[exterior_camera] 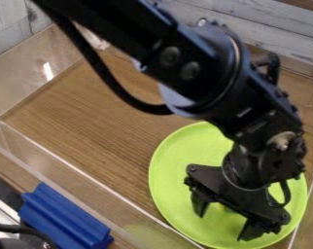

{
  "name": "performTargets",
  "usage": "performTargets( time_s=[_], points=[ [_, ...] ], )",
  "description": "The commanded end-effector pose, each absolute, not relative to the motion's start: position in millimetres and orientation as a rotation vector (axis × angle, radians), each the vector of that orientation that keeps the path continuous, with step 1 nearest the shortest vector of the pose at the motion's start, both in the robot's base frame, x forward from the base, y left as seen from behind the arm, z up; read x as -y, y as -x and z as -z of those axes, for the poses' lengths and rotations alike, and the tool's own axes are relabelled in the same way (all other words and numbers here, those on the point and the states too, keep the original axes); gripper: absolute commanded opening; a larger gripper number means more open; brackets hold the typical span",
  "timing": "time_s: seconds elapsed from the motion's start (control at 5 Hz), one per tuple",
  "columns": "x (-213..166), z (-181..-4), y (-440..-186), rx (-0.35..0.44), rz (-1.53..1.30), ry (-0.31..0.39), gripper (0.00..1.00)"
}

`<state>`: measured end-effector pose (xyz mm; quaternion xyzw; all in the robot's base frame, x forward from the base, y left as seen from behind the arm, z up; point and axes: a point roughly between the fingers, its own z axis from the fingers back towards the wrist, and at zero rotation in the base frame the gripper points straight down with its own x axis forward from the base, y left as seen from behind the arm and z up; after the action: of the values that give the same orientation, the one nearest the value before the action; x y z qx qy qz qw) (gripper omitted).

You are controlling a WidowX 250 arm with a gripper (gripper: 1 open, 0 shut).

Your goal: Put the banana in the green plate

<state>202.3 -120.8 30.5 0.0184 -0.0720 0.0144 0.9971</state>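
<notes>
The green plate lies on the wooden tabletop at the lower right. My black gripper points straight down over the plate's right half, its fingertips just above or on the plate's surface. The fingers stand spread apart, so the gripper is open. The banana is hidden under the gripper and arm, and I cannot make it out between the fingers. The big black arm crosses the view from the upper left and covers the plate's far side.
A blue block-like object lies at the lower left, outside a clear plastic wall. The wooden tabletop stretches left of the plate. Clear walls also run along the far side.
</notes>
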Motion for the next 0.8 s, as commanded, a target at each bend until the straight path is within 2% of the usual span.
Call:
performTargets(
  time_s=[0.0, 0.2, 0.6],
  points=[
    [129.5, -37.2, -212.8, 0.18, -0.025, -0.008, 1.0],
    [129.8, -33.6, -214.6, 0.182, -0.027, -0.006, 0.0],
    [130.9, -39.0, -215.2, 0.16, -0.047, -0.008, 0.0]
  ],
)
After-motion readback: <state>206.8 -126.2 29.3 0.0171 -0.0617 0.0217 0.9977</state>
